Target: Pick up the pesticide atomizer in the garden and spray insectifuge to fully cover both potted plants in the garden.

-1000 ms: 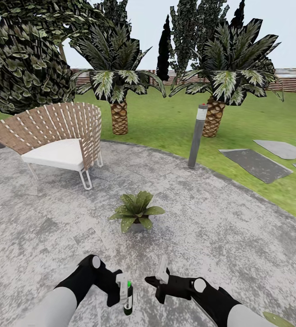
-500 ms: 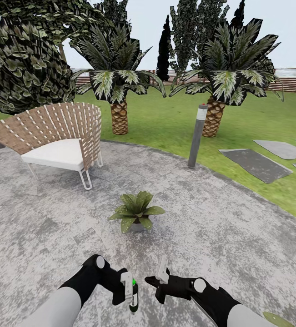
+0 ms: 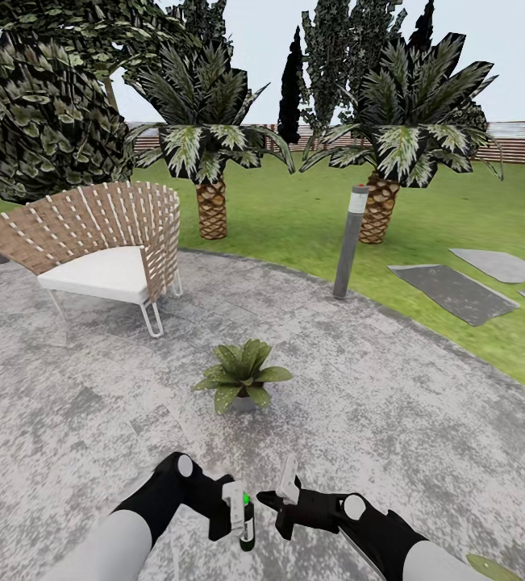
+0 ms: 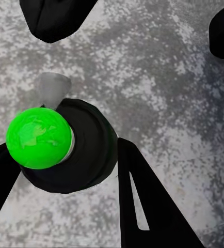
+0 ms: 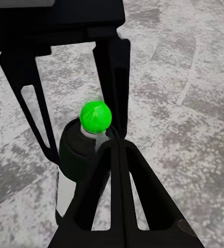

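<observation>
The garden (image 3: 294,218) spreads wide around the grey paving (image 3: 391,403), with a woven chair (image 3: 101,242) off to one side and a lamp post (image 3: 349,240) at the lawn's edge. One plant (image 3: 242,375) sits alone on the paving ahead of the arms, low and leafy in a small grey pot; its leaves look soft and would bend at a touch, so it wants only mist, no contact. I can't make out any white specks on it from here, and a second plant may be the scrap of green cut off at the bottom corner, though that's too little to tell. Closer in, the left gripper (image 3: 238,512) has its fingers closed around the atomizer (image 3: 247,528), held upright low between the two arms. The bottle looks small, light and stiff, probably smooth-sided, so a grip round the dark body below the cap seems right. Its cap shows bright green (image 4: 38,138) from the left wrist. The right gripper (image 3: 286,496) hangs just beside it, fingers apparently together and holding nothing. The nozzle's direction is hard to read.
</observation>
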